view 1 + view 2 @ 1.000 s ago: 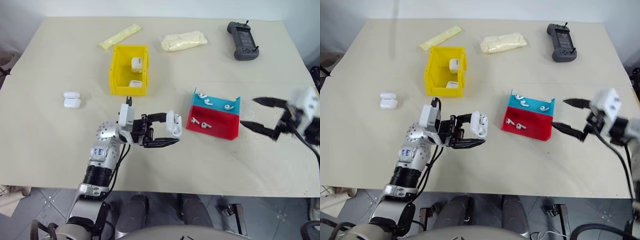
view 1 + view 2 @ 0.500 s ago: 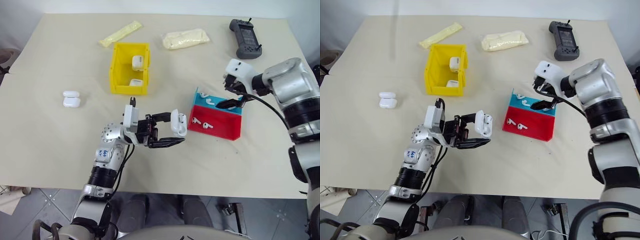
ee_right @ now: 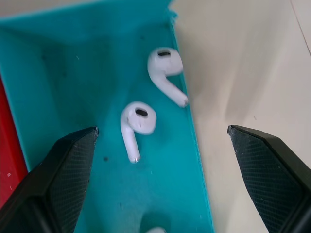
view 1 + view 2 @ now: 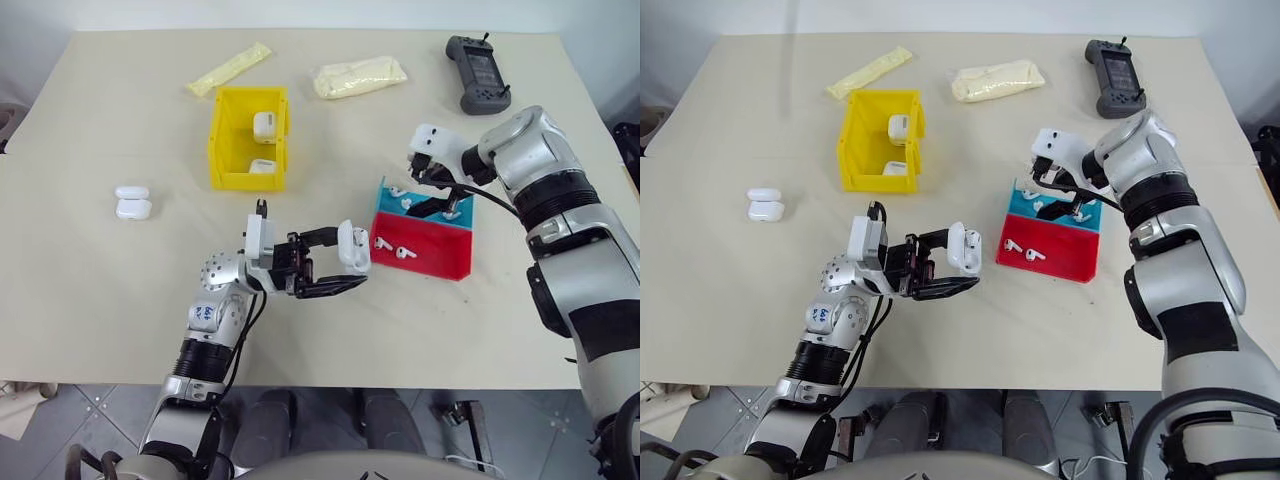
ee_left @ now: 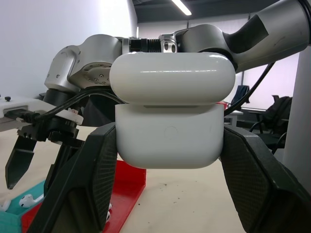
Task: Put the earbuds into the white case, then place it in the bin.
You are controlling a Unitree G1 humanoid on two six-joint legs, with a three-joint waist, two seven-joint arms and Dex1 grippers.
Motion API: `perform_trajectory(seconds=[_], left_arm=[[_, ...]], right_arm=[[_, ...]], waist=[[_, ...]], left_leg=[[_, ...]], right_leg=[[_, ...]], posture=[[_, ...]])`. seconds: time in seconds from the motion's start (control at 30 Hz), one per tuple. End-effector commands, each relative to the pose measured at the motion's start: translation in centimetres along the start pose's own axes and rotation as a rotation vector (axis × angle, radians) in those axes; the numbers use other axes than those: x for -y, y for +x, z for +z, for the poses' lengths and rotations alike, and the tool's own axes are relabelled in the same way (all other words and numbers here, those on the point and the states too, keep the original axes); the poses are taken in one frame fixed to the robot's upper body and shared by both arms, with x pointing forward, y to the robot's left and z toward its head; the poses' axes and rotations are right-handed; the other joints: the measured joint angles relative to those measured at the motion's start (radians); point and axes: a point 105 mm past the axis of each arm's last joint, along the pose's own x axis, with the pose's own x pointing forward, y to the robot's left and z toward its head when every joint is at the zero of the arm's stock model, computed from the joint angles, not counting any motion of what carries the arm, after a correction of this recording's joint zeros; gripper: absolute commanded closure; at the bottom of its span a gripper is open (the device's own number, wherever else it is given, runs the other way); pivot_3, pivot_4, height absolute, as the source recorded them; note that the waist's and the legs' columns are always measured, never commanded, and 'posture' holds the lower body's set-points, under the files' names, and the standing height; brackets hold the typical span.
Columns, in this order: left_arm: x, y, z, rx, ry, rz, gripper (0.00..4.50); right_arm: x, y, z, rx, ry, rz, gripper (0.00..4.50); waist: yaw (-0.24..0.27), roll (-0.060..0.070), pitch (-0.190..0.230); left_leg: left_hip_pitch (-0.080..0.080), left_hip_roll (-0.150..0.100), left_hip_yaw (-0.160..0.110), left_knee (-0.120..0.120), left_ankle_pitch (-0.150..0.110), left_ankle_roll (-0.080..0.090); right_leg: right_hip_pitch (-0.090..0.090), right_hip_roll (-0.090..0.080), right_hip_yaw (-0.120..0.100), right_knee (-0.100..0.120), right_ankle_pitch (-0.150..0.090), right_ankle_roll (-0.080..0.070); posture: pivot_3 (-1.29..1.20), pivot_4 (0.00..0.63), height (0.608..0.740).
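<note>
Over the last second the right gripper (image 4: 432, 200) has swung in from the worktop's right edge and now hangs over the blue compartment of the tray (image 4: 425, 260), jaws spread wide and empty. In its wrist view the jaws straddle two earbuds (image 3: 137, 124) lying loose on the blue floor, not yet touched. The left gripper (image 4: 335, 265) has kept its place to the left of the tray, jaws clamped on the case (image 4: 352, 247), which it holds upright above the worktop (image 4: 100, 270) with the lid wide open. Judgement: the first earbud pick is about to begin; nothing is yet in the held case. The bin (image 4: 226, 150) stands well apart at the far left of the tray and already holds two cases; one more case lies open on the worktop to its left. Materials: earbuds and cases are glossy white hard plastic, the case rounded at every edge, the earbuds bulb-headed with short stems, likely slippery between the textured black jaws. The tray is a low, matt, two-compartment piece, red in front and blue behind, with further earbuds in the red part. The bin is bright yellow, rigid, tall-walled. At the far edge lie two pale soft packets (image 4: 360, 77) and a dark handheld controller (image 4: 477, 73).
</note>
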Motion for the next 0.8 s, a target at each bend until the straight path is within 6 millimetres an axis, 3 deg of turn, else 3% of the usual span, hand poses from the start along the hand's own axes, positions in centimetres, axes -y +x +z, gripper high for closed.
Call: perform_trajectory(seconds=[0.03, 0.27, 0.8], left_arm=[[0.22, 0.41, 0.86, 0.014, 0.053, -0.017, 1.71], [0.24, 0.25, 0.85, 0.010, 0.058, -0.010, 1.71], [0.59, -0.12, 0.85, 0.004, 0.053, 0.005, 1.71]], right_arm=[[-0.15, 0.09, 0.70, -0.004, -0.030, 0.008, 0.43], [-0.73, 0.48, 0.79, -0.022, -0.052, 0.043, 2.61], [-1.06, 0.45, 0.32, -0.065, -0.085, 0.076, 2.61]], waist=[[0.000, 0.000, 0.000], [-0.001, 0.000, 0.000], [0.000, 0.000, 0.000]], left_leg=[[0.000, 0.000, 0.000, 0.000, 0.000, 0.000], [0.000, 0.000, 0.000, 0.001, 0.000, 0.000], [0.000, 0.000, 0.000, 0.001, 0.000, 0.000]], right_leg=[[0.000, 0.000, 0.000, 0.000, 0.000, 0.000], [0.000, 0.000, 0.000, 0.001, 0.000, 0.000], [0.000, -0.001, 0.000, 0.005, 0.000, 0.000]], posture=[[0.00, 0.150, 0.740], [0.00, 0.150, 0.740], [0.00, 0.150, 0.740]])
